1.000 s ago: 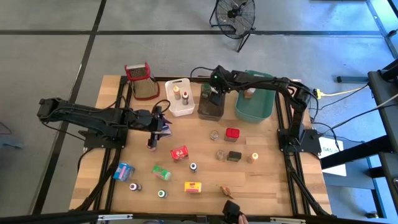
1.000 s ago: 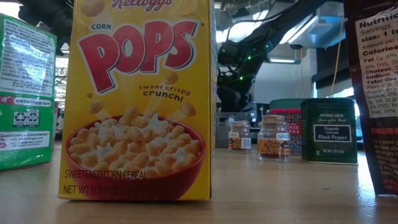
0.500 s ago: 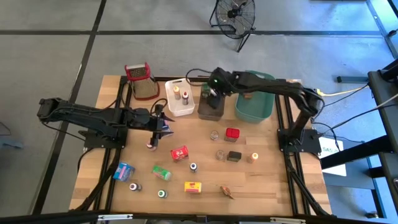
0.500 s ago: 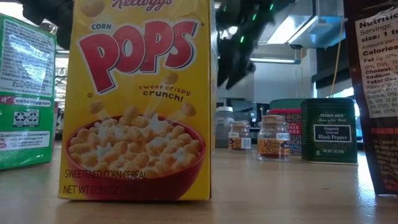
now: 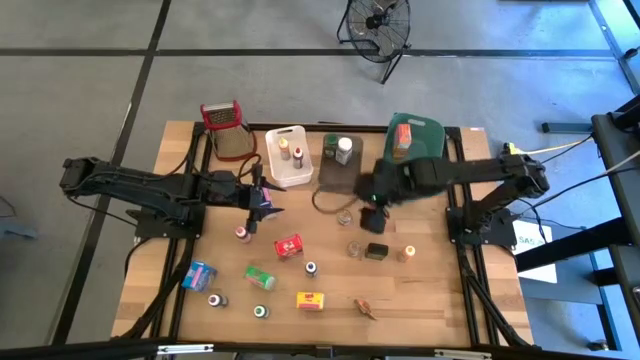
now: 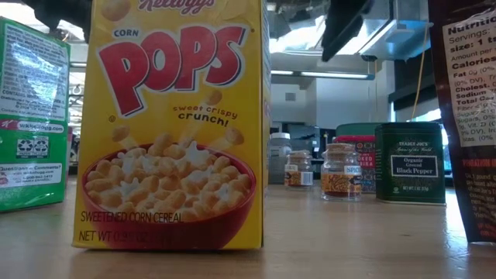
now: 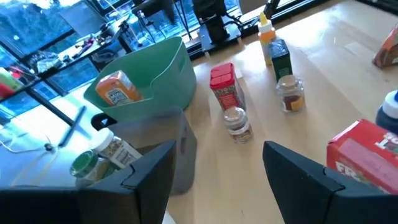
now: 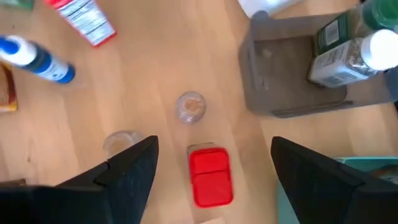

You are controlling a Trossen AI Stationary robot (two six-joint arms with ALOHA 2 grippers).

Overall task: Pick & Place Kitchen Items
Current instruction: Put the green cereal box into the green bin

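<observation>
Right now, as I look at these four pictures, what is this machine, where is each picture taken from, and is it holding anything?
It is a robot with two dark arms at a wooden table, each ending in a two-finger gripper.

One picture looks straight down on the whole table. One sits at table height, right behind a yellow Corn Pops box. The other two come from cameras on the wrists, looking out past each arm's own fingers.

Scattered on the table are small groceries: little bottles, jars, tins and boxes. At the far edge stand a white tub, a brown tub with two jars in it, and a green tub holding an orange box.

The left gripper hangs open near the table's middle, and the right gripper is open above a red tin. Neither holds anything.
</observation>
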